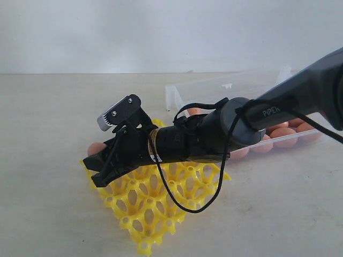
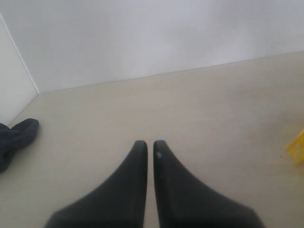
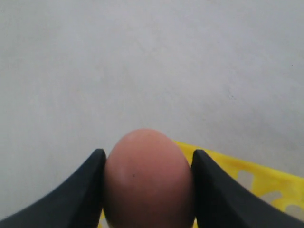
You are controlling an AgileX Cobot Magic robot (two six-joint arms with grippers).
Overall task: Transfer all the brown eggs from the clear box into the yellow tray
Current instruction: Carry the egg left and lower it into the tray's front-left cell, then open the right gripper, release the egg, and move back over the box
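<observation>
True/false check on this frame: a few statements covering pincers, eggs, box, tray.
1. The right pincer grips a brown egg. True.
2. The left pincer holds an egg. False: it is shut on nothing, above bare table.
3. The clear box is empty. False: several eggs lie in it.
4. The held egg is at an edge of the yellow tray. True.

A pale beige table (image 1: 48,118) meets a plain white wall (image 1: 161,32). A dark grey lump (image 2: 16,137) lies near its corner, too blurred to name
</observation>
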